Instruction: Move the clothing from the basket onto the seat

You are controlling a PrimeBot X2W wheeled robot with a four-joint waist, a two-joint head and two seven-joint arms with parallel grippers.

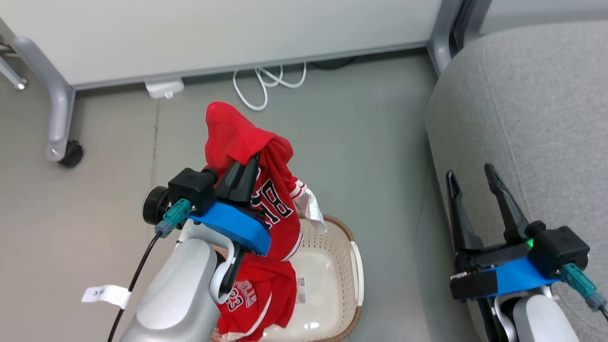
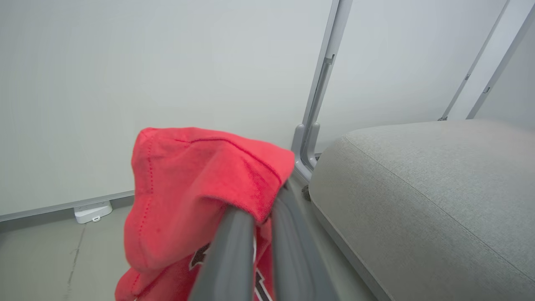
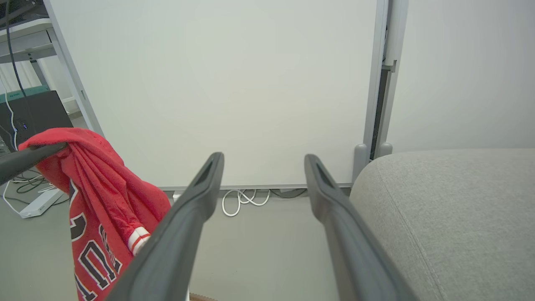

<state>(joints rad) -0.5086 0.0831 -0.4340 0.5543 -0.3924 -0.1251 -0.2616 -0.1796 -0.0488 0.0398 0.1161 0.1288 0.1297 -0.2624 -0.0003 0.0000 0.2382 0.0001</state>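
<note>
Seen from the head, the left gripper (image 1: 248, 161) pinches the clothing (image 1: 237, 137), which hangs from its tips over the basket (image 1: 355, 266); its wrist view shows red cloth bunched over those tips, left of the seat (image 2: 418, 188); the right wrist view shows the right gripper (image 3: 263, 159) spread wide, empty.

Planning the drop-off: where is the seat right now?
In the head view the seat lies on the right side, beside the open right gripper and right of the basket.

Bright, even light, soft shadows, sharp pictures; small glint inside the basket (image 1: 338, 248).
</note>
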